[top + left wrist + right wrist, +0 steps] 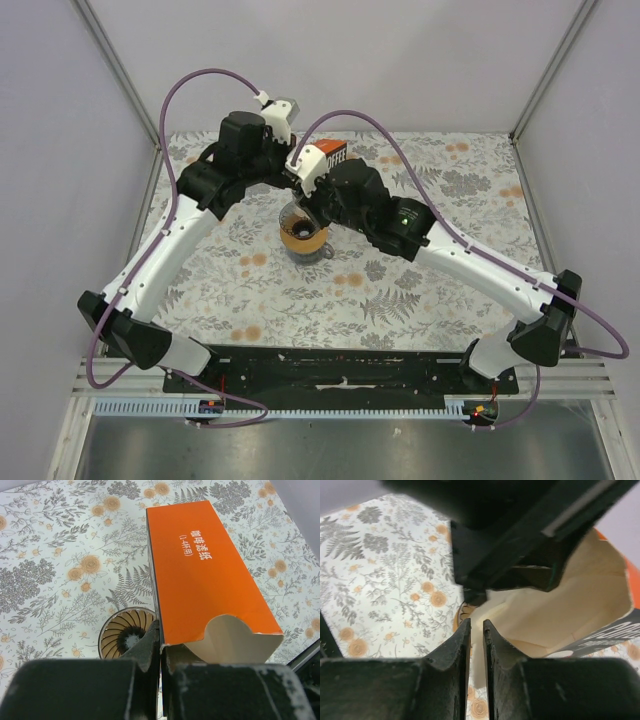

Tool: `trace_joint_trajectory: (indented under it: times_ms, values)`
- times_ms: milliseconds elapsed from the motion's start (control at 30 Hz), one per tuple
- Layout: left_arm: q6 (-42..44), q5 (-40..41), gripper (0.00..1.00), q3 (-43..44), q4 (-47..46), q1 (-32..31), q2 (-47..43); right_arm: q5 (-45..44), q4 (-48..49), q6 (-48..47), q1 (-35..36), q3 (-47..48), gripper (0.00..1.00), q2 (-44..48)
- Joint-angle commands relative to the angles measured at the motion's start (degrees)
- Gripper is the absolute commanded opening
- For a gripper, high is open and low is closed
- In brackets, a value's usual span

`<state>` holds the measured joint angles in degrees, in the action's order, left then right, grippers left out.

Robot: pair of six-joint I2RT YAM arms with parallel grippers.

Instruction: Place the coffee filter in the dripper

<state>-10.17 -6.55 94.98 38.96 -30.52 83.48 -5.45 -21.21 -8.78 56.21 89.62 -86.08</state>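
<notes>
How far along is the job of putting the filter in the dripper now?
Done: the left hand holds the orange box by its open end. In hand: the right hand is at the box mouth, nearly closed; whether it grips a filter is unclear. Left: the dripper shows bare ribs, no filter inside.

The bench (60, 555) is white, printed with grey ferns and orange blossoms. The box (200, 565) is bright orange with white lettering and cream inside its open end. Beside the box, the dripper (122, 632) is tan-orange with dark ribs. The fingers (145, 650) are black, the arms (165, 250) white and black, the cables (212, 70) purple.
</notes>
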Motion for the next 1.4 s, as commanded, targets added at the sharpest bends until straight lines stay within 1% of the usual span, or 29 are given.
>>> trace_joint_trajectory:
  times_ms: [0, 167, 433, 500, 600, 667, 733, 800, 867, 1000, 1200, 1367]
  values:
    - [-1.2, -1.5, 0.02, 1.2, -0.6, -0.2, -2.3, -3.8, -2.3, 2.5, -1.8, 5.5, 0.22, -1.6]
    - [-1.2, -1.9, 0.02, 0.9, -0.7, -0.2, -2.4, -8.7, -3.2, 3.9, -2.9, 7.1, 0.21, -3.2]
    - [-1.1, -2.4, 0.02, 0.6, -0.8, -0.2, -2.7, -8.3, -4.9, 4.4, -4.3, 9.0, 0.2, -5.4]
    - [-1.0, -2.3, 0.02, 0.6, -0.8, -0.2, -2.6, -6.2, -5.2, 4.0, -4.6, 9.0, 0.21, -5.3]
    - [-0.9, -2.2, 0.02, 0.6, -0.9, -0.2, -2.4, 1.6, -4.5, 1.3, -4.6, 7.9, 0.27, -4.3]
    - [-0.8, -2.3, 0.02, 0.5, -0.8, -0.2, -2.4, 3.2, -3.7, 0.8, -4.6, 7.0, 0.31, -3.6]
    - [-0.9, -2.5, 0.02, 0.5, -0.9, -0.2, -2.4, 3.1, -3.8, 0.7, -4.8, 7.1, 0.32, -3.6]
    - [-0.9, -2.8, 0.02, 0.5, -1.0, -0.2, -2.1, 2.9, -3.7, 1.2, -5.2, 7.1, 0.29, -3.8]
    - [-1.0, -3.1, 0.02, 0.5, -1.1, -0.2, -2.2, 2.0, -3.7, 2.1, -5.8, 7.1, 0.24, -4.4]
    - [-0.8, -3.0, 0.02, 0.2, -1.1, -0.2, -2.4, 0.6, -3.6, 3.3, -7.1, 7.6, 0.19, -5.1]
    - [-0.6, -3.0, 0.02, 0.2, -1.1, -0.2, -2.4, -0.6, -3.5, 3.7, -7.8, 7.8, 0.15, -5.7]
    - [-0.6, -3.2, 0.02, -0.1, -1.3, -0.2, -2.4, -0.3, -3.5, 3.8, -8.1, 7.1, 0.13, -5.5]
